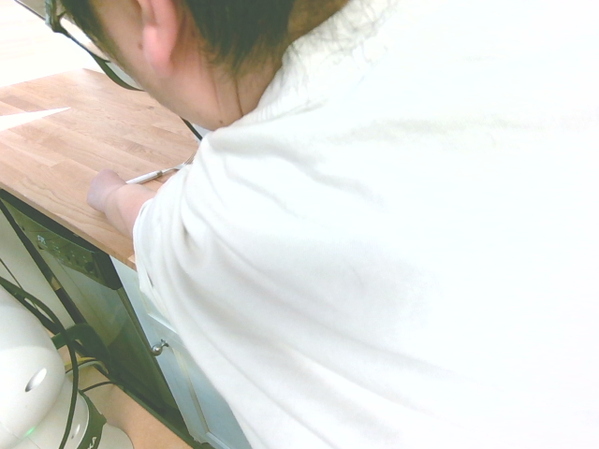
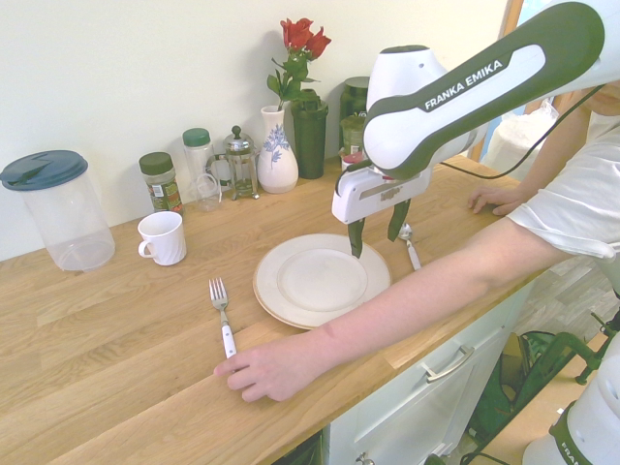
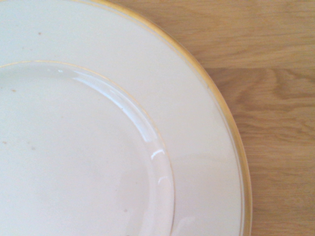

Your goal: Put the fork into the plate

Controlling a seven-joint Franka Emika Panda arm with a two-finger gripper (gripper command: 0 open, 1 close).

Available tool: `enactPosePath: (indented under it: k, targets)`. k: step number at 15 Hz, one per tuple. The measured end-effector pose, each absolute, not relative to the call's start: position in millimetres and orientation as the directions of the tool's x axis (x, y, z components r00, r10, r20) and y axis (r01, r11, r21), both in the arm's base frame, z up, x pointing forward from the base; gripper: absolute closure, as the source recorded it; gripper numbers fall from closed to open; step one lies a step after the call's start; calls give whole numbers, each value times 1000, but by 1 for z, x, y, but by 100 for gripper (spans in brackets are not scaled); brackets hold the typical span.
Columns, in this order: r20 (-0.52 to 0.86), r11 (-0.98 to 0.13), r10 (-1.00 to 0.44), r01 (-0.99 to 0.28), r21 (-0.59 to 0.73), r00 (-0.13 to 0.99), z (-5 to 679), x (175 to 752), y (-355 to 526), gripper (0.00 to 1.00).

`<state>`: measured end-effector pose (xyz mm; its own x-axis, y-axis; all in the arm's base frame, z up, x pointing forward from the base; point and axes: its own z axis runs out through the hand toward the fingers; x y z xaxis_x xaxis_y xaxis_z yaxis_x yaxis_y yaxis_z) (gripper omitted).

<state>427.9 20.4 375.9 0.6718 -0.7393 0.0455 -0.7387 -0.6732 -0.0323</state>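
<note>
The fork [image 2: 222, 316] lies flat on the wooden counter, left of the plate [image 2: 267, 291], tines pointing toward the wall. A person's hand [image 2: 260, 372] rests at the end of its white handle. The cream-white plate is bare. My gripper [image 2: 377, 231] hangs open over the plate's far right rim, holding nothing. The wrist view shows the plate [image 3: 197, 123] and bare wood beside it. In the first exterior view the person's back blocks nearly everything; a white-handled utensil [image 1: 154, 174] shows by a hand, and I cannot tell which utensil it is.
A white-handled spoon [image 2: 410, 248] lies right of the plate. The person's forearm [image 2: 426, 286] stretches along the counter's front edge. Along the wall stand a plastic pitcher [image 2: 58, 208], a white cup [image 2: 162, 237], spice jars, a French press [image 2: 237, 161] and a vase [image 2: 278, 145] of roses.
</note>
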Motion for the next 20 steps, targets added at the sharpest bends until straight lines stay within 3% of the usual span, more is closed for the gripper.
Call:
enactPosePath:
  k: [6, 16, 20]
  targets:
    - [54, -673, -739, -735, -83, 671, 381, 431, 51, 0]
    - [42, -621, -779, -761, -188, 625, 397, 456, 245, 0]
    - [14, -578, -811, -797, -175, 586, 399, 453, 308, 0]
